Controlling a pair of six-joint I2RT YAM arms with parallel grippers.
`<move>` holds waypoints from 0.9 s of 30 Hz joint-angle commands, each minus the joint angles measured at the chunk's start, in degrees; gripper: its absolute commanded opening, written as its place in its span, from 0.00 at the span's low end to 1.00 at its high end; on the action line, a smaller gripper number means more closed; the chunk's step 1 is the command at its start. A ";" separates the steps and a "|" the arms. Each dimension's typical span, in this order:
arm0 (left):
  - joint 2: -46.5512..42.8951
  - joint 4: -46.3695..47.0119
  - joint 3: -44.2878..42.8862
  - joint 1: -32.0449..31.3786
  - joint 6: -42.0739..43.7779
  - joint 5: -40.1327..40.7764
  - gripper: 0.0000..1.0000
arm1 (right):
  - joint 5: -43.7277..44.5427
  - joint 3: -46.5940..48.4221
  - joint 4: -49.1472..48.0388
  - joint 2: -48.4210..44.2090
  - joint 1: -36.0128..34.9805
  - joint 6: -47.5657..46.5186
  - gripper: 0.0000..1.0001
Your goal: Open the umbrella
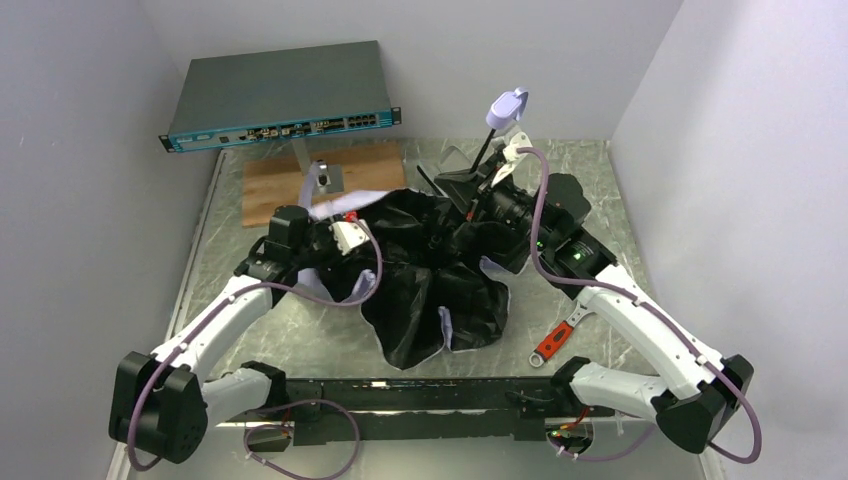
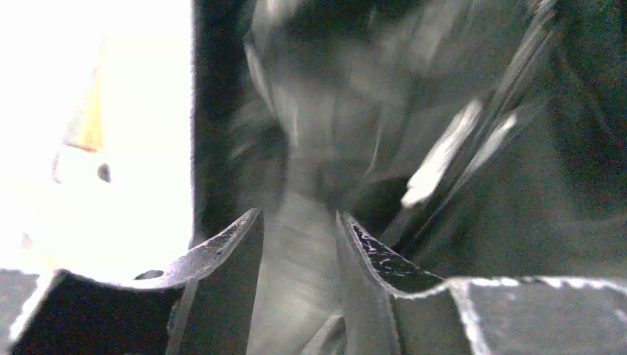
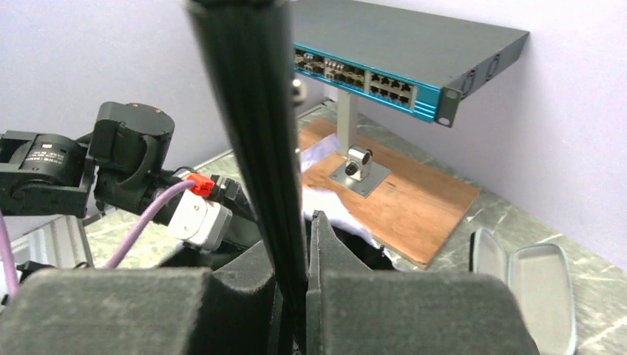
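Only overhead, umbrella's lavender handle [image 1: 507, 106].

A robotics lab is suggested: a marbled counter [image 1: 320, 345] is enclosed by bare white walls [image 1: 70, 150], and a network switch [image 1: 280, 95] is mounted above it.

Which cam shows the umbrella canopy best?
Top external: the whole canopy shows, crumpled, black side up. Left wrist gives only a blurred close-up of fabric and ribs; right wrist mostly the shaft, with a pale sliver of fabric.
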State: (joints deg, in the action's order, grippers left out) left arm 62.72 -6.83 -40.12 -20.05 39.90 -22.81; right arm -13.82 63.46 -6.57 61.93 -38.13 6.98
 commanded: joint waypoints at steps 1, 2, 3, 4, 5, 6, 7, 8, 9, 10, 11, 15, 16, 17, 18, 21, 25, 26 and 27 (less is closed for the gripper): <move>1.47 -9.19 1.29 4.06 2.83 1.16 0.48 | -3.68 1.16 -5.19 -4.06 1.83 -1.03 0.00; 1.36 -9.48 0.86 4.08 2.38 -0.02 0.50 | -4.30 0.91 -5.48 -3.83 1.86 -1.22 0.00; 1.01 -9.69 0.32 4.10 1.80 -1.40 0.52 | -4.75 0.64 -5.87 -3.58 1.87 -1.32 0.00; 0.53 -9.81 -0.44 4.06 0.94 -3.38 0.54 | -5.32 0.55 -6.25 -3.25 1.91 -1.17 0.00; -0.29 -9.69 -1.12 4.06 0.28 -5.60 0.55 | -5.92 0.56 -6.57 -2.76 1.96 -1.03 0.00; -1.17 -9.21 -1.65 4.06 -0.52 -8.37 0.58 | -6.58 0.53 -7.01 -2.34 1.86 -0.89 0.00; -2.68 -8.34 -2.18 3.99 -1.68 -11.09 0.60 | -7.26 0.34 -7.58 -1.89 1.89 -0.63 0.00; -3.76 -6.95 -2.70 3.97 -3.11 -13.95 0.63 | -7.97 0.19 -7.92 -1.47 1.84 -0.50 0.00; -4.61 -5.51 -3.33 3.72 -4.67 -16.17 0.65 | -8.68 0.10 -8.09 -0.98 1.85 -0.61 0.00; -5.31 -3.97 -4.20 3.36 -6.12 -17.48 0.67 | -8.98 0.07 -8.03 -0.60 1.83 -0.76 0.00; -5.75 -2.96 -5.28 2.83 -7.67 -18.49 0.67 | -9.11 0.01 -7.95 -0.23 1.80 -0.93 0.00; -5.19 -2.77 -12.23 -0.20 -12.29 -21.13 0.67 | -8.95 -0.06 -7.60 0.88 1.29 -2.24 0.00; -4.78 -2.19 -13.56 -1.17 -13.34 -21.80 0.67 | -9.00 0.13 -7.37 1.26 1.06 -2.43 0.00; -4.31 -1.71 -14.82 -2.14 -14.06 -22.24 0.68 | -8.88 0.31 -7.27 1.60 0.79 -2.53 0.00; -3.69 -0.80 -15.62 -3.74 -14.66 -21.90 0.68 | -8.70 0.36 -7.55 1.77 0.51 -2.46 0.00; -1.05 2.80 -17.13 -8.36 -16.51 -21.49 0.68 | -8.26 0.55 -9.39 2.32 -0.43 -2.40 0.00; 3.62 8.41 -17.52 -11.43 -19.27 -20.39 0.54 | -10.34 1.10 -10.76 2.16 -0.45 -1.68 0.00; 4.61 9.80 -17.28 -11.71 -19.74 -19.13 0.48 | -10.62 1.33 -10.67 1.88 -0.50 -1.47 0.00; 5.47 10.93 -16.90 -11.95 -19.45 -17.68 0.44 | -10.83 1.80 -10.54 1.68 -0.43 -1.12 0.00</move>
State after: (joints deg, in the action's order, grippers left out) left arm 64.66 -2.70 -56.60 -31.07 23.81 -42.30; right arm -22.55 62.67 -9.21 65.32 -38.37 5.04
